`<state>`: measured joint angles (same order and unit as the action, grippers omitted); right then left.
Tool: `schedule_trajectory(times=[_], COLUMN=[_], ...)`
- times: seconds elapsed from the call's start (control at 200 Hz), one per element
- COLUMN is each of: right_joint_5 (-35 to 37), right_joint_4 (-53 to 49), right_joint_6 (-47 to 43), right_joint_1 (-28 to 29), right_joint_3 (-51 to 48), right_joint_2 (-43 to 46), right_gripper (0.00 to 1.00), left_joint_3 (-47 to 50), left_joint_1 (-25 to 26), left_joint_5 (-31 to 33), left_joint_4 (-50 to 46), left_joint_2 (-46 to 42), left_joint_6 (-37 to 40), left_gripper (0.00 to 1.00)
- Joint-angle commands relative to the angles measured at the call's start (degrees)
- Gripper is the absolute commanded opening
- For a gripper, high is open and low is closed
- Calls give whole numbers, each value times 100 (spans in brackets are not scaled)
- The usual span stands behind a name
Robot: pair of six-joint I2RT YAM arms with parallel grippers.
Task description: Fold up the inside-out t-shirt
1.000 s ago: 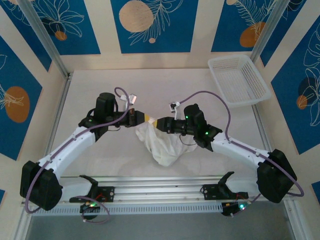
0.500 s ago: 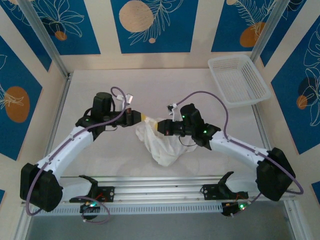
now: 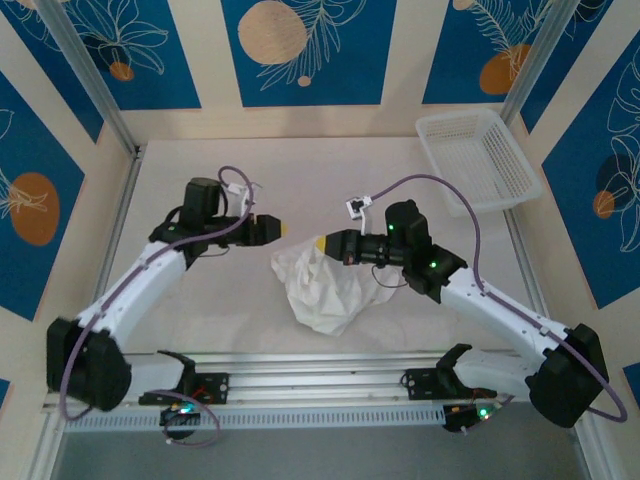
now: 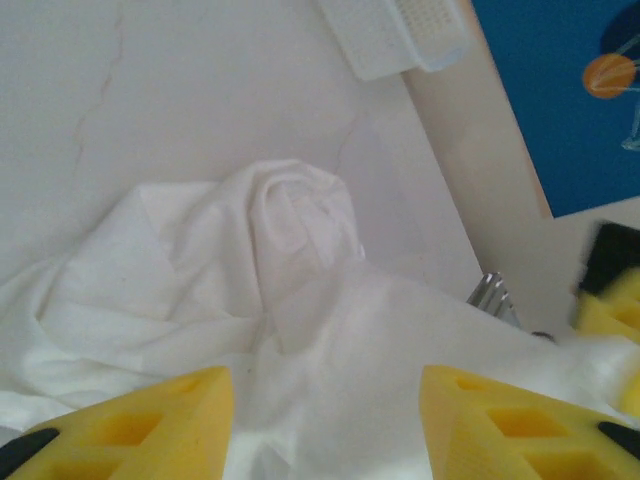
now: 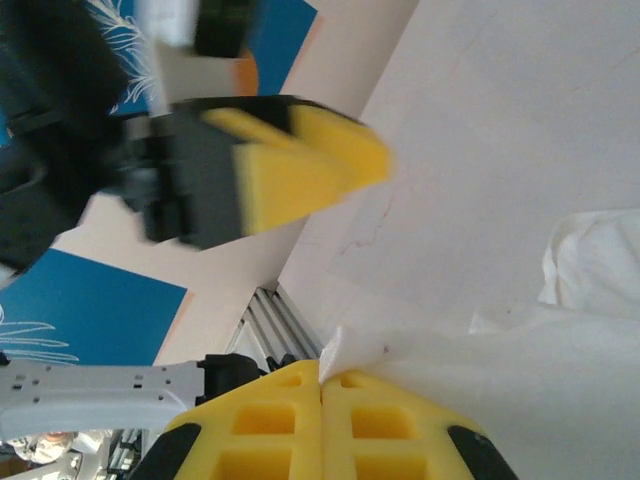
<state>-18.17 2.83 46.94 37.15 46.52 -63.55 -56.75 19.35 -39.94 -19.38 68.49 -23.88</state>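
Observation:
The inside-out t-shirt (image 3: 325,295) lies as a crumpled white heap on the table between the two arms. My right gripper (image 3: 318,243) is at the heap's upper edge, its yellow jaws shut on a corner of the cloth (image 5: 345,345); the wrist view shows the gripper (image 5: 322,372) pinching that thin edge. My left gripper (image 3: 283,229) hovers a little to the left of the heap, apart from it. Its yellow fingers (image 4: 160,420) stand open, with folds of the t-shirt (image 4: 250,260) below and beyond them. The left gripper (image 5: 300,165) also appears blurred in the right wrist view.
A white plastic mesh basket (image 3: 478,160) sits at the table's far right corner, and its edge (image 4: 400,30) shows in the left wrist view. An aluminium rail (image 3: 320,365) runs along the near edge. Bare table surrounds the heap.
The left gripper opened, let go of the shirt and drew back to the left. The right gripper closed on the cloth and its arm swung slightly right. The heap sagged lower.

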Motion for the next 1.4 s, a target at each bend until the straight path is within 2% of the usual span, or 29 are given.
schedule_trajectory(times=[0.0,0.095,0.185,0.27,0.39,0.595,0.71,0.91,1.055,1.135,1.215,1.275,1.335,1.395], right_joint_5=[-173,-194,-244,-308,-327,-196,-204,-213,-35,58,176,304,353,334], right_joint_4=[-228,-355,-458,-495,-563,-641,-636,-578,-757,-965,-1258,-1528,-1757,-1853], right_joint_6=[63,31,-10,15,35,85,45,37,37,-43,-183,-313,-436,-499], right_joint_1=[-101,-163,-164,-147,-103,23,124,154,120,95,100,117,143,159], right_joint_3=[174,270,376,429,480,438,439,473,499,528,589,665,755,811], right_joint_2=[-54,-124,-195,-244,-254,-188,-228,-254,-221,-202,-232,-279,-345,-392], right_gripper=[0,0,0,0,0,0,0,0,0,0,0,0,0,0], left_joint_3=[250,660,786,754,589,385,441,413,190,134,142,140,153,134], left_joint_1=[164,638,1201,1628,1974,2172,2224,2239,2238,2239,2238,2239,2226,2189], left_joint_5=[150,597,1297,1938,2290,2255,2233,3053,4015,4416,4313,4083,3803,3480], left_joint_4=[-254,-332,-408,-290,95,690,950,690,-2,-294,-339,-284,-197,-156], left_joint_2=[-992,-1620,-1808,-1659,-1081,-273,-160,-10,171,98,-120,-272,-351,-379], left_joint_6=[889,1305,1539,1479,1097,519,325,445,720,835,899,928,979,972], left_gripper=[50,49,49,49,50,57,59,60,59,54,43,27,1,0])
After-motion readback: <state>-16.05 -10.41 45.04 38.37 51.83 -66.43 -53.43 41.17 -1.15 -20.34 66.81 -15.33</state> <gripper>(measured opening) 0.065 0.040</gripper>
